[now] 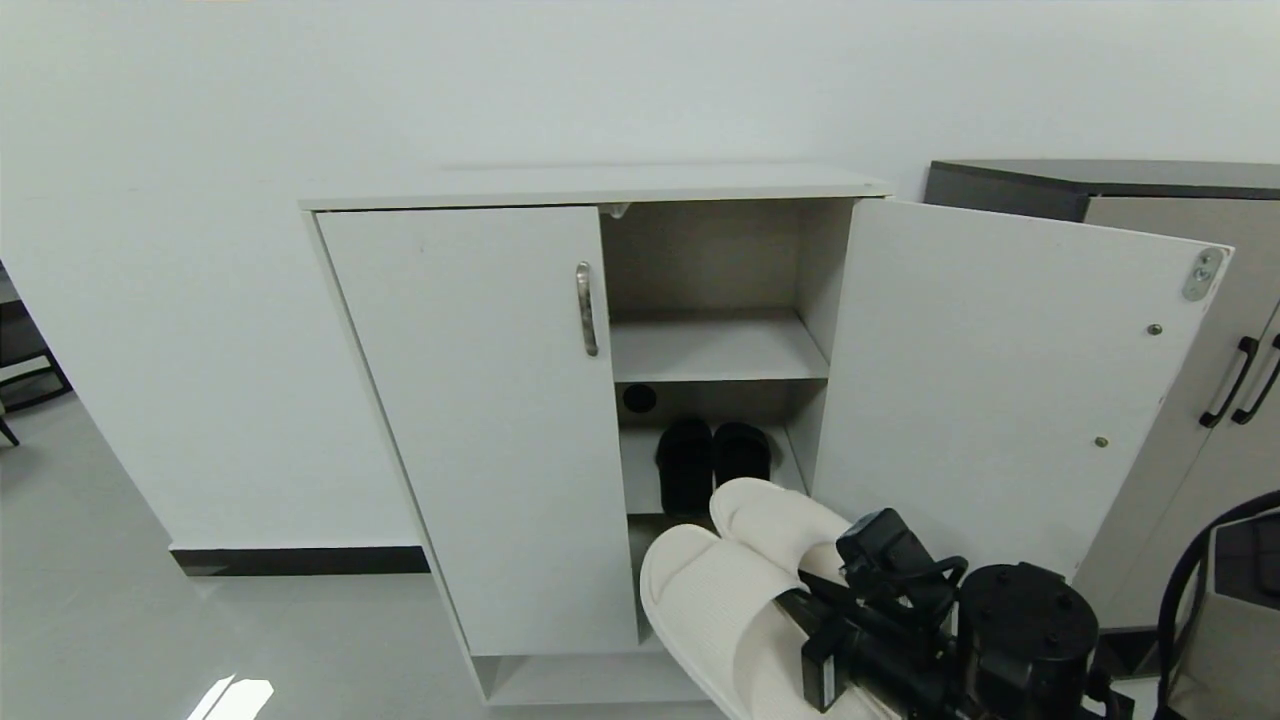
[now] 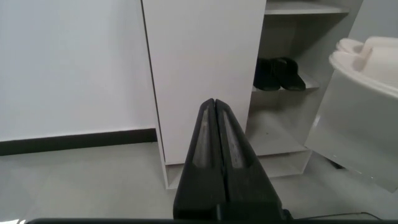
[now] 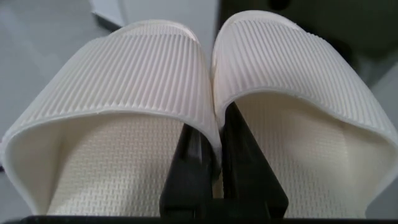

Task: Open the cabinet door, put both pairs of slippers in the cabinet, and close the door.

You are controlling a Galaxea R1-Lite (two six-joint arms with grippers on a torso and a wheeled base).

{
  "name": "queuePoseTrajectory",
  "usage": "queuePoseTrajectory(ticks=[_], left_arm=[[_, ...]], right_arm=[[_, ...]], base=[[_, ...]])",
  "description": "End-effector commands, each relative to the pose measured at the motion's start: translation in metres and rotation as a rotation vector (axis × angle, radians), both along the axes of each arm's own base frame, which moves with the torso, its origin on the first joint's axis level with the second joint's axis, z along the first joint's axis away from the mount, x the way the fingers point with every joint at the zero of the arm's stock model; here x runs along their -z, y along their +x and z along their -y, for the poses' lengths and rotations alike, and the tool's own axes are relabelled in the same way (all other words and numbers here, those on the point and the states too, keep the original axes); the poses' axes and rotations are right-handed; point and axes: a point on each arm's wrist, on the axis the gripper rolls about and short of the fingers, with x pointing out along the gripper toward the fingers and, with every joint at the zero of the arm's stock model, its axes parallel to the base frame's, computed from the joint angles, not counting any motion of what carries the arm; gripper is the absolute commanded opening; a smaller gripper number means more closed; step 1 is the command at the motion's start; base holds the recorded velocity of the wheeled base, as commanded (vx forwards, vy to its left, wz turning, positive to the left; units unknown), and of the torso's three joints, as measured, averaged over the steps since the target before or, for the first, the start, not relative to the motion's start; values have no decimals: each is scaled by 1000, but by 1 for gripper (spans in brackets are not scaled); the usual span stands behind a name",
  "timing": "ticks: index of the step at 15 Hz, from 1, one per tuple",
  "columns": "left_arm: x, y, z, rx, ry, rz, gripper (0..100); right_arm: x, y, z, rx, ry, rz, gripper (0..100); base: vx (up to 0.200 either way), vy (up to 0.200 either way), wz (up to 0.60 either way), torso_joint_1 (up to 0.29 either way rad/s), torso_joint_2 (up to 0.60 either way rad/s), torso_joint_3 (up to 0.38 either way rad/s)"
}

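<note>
The right gripper (image 3: 211, 124) holds the pair of white slippers (image 1: 740, 570). One finger goes inside each slipper, and the two inner walls, touching each other, are pinched between the fingers, so the claw is almost closed with only these walls in its gap. The slippers are in the air just before the open right half of the cabinet (image 1: 600, 187), toes toward it and a little to the left.

The right door (image 1: 990, 390) stands wide open to the right. The left door (image 1: 480, 420) is closed, and its metal handle (image 1: 587, 308) is at its right edge. Inside, the black slippers (image 1: 712, 462) stand side by side on the lower shelf (image 1: 640, 470), toes to the far wall. The upper shelf (image 1: 715, 350) is above them.

The left gripper (image 2: 215, 109) is fully closed, finger against finger, and holds nothing. It is in the air, apart from the cabinet, before the closed left door.
</note>
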Motion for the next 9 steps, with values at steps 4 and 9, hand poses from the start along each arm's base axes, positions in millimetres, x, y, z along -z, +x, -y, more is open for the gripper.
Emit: queuePoseTrajectory(ticks=[4, 9], left_arm=[[0, 0, 0, -6, 2, -1, 0], [0, 0, 0, -2, 3, -1, 0]], right_arm=[[-22, -2, -14, -57, 117, 29, 0], [-108, 19, -45, 252, 89, -106, 0]], base=[[0, 0, 0, 0, 0, 0], [0, 0, 0, 0, 0, 0]])
